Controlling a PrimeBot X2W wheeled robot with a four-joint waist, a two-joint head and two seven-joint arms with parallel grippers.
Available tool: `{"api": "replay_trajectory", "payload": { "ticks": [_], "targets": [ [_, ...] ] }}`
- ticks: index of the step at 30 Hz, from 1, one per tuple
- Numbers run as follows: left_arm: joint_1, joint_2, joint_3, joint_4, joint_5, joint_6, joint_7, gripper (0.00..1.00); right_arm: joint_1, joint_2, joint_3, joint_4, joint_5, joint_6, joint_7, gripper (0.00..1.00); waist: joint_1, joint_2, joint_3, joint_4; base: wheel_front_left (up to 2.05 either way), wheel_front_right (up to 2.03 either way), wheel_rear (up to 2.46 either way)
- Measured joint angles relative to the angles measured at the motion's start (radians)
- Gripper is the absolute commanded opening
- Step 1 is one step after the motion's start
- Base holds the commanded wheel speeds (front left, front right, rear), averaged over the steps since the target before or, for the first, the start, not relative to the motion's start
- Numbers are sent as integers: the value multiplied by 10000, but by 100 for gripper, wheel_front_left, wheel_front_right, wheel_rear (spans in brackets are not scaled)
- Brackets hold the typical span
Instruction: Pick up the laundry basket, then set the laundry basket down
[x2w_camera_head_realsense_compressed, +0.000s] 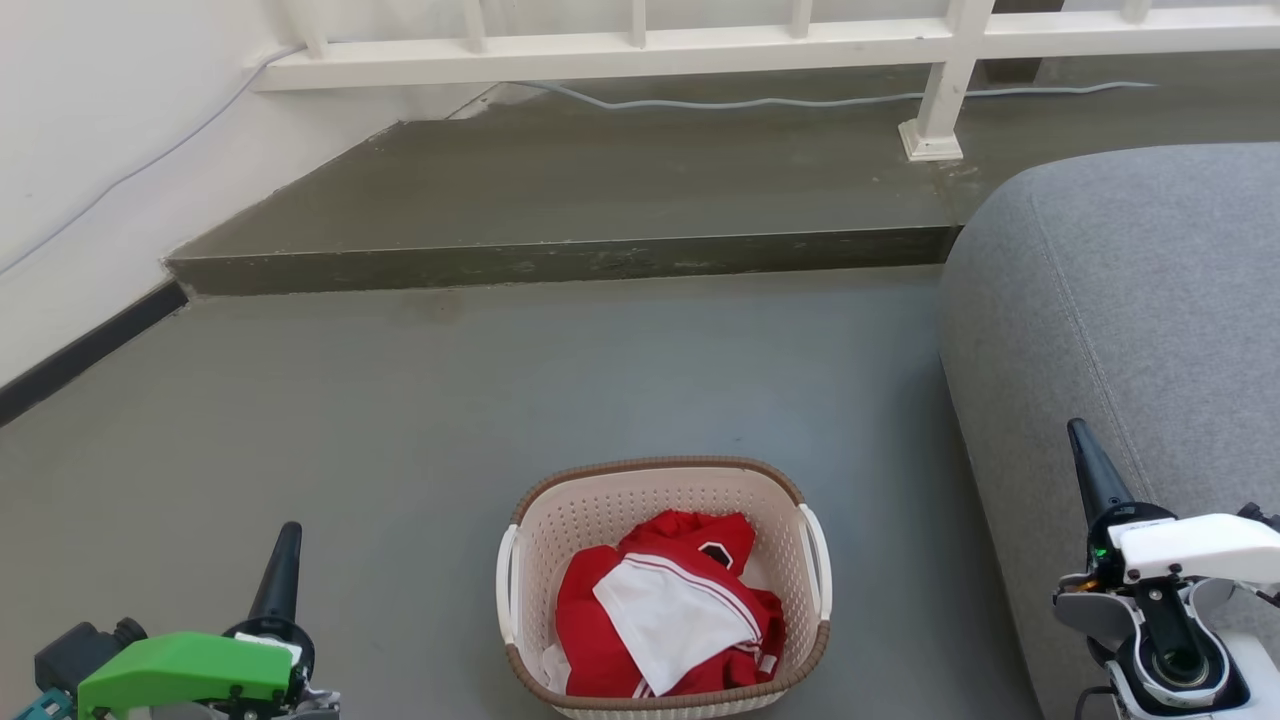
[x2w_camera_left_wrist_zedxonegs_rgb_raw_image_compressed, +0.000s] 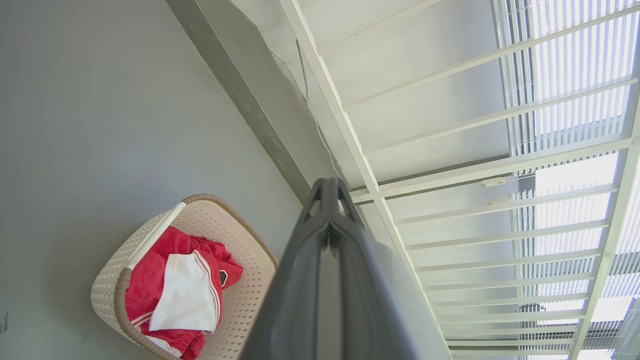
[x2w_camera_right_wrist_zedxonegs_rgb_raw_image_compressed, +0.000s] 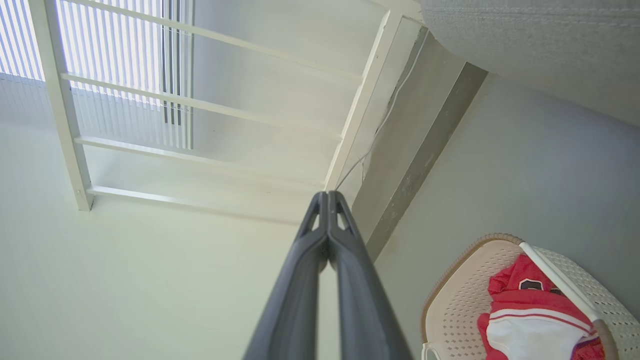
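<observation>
Both claws are pinched closed, holding nothing: left claw (x2w_camera_head_realsense_compressed: 283, 565) low on the left, right claw (x2w_camera_head_realsense_compressed: 1093, 470) over by the sofa (x2w_camera_head_realsense_compressed: 1150, 280). The basket (x2w_camera_head_realsense_compressed: 600, 505) sits on the floor (x2w_camera_head_realsense_compressed: 400, 400) between them, well apart from both. Its handles (x2w_camera_head_realsense_compressed: 507, 585) face sideways, one toward each claw, so I'd guess both arms swing inward. Left looks slightly nearer.

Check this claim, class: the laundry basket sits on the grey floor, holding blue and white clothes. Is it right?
No. The head view shows red and white clothes in the laundry basket, not blue and white; it does sit on the grey floor.
</observation>
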Motion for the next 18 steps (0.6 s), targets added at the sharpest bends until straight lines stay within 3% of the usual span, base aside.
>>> {"api": "replay_trajectory", "payload": {
  "ticks": [18],
  "targets": [
    [-592,42,330,698,-2631,-564,428,0,-204,163,-639,157,2443,477,522,0,0,0,-168,167,0,0,0]
  ]
}}
